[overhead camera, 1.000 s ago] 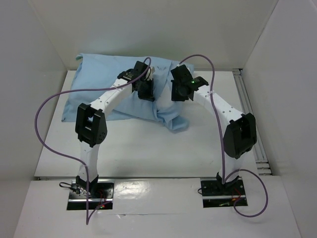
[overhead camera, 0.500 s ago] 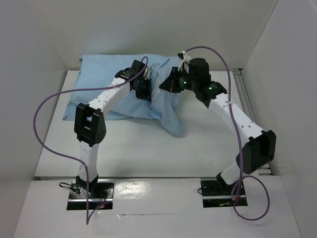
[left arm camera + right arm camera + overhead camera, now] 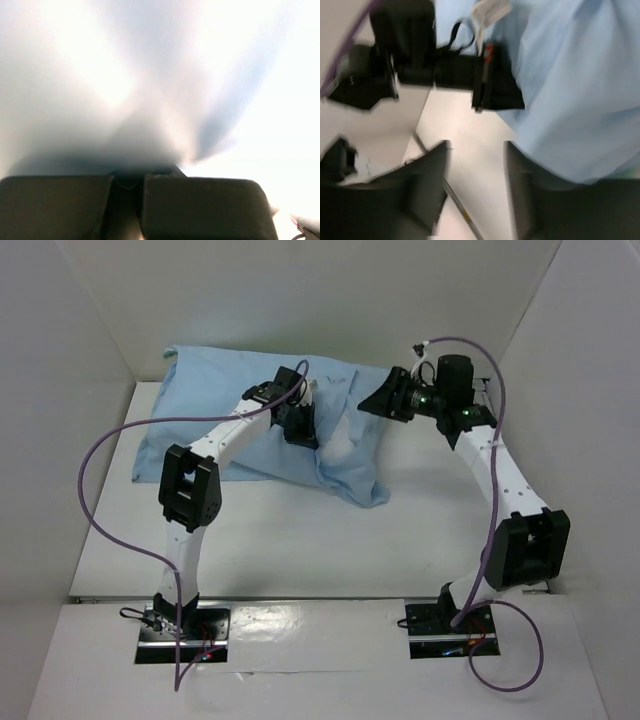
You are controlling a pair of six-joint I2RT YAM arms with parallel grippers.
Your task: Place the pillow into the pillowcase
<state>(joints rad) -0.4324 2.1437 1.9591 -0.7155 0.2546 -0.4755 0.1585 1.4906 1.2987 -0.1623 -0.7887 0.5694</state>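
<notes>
The light blue pillowcase (image 3: 220, 410) lies plump across the back of the table, and its loose end (image 3: 360, 480) trails toward the front right. The pillow is almost wholly hidden inside it; a white patch (image 3: 338, 446) shows by the opening. My left gripper (image 3: 300, 427) presses down on the case near that opening. In the left wrist view it (image 3: 128, 186) is shut on a fold of blurred pale cloth. My right gripper (image 3: 376, 403) hangs raised to the right of the case, open and holding nothing. The right wrist view shows its spread fingers (image 3: 520, 200) above bare table beside the blue cloth (image 3: 570, 100).
White walls close in on the left (image 3: 60, 440), back and right (image 3: 580, 390). A metal rail (image 3: 455, 200) runs along the table's right edge. Purple cables (image 3: 95, 500) loop off both arms.
My right gripper has opened and let go of the pillowcase, then swung up and to the right. The case's loose end has slid right. The left gripper keeps its grip.
</notes>
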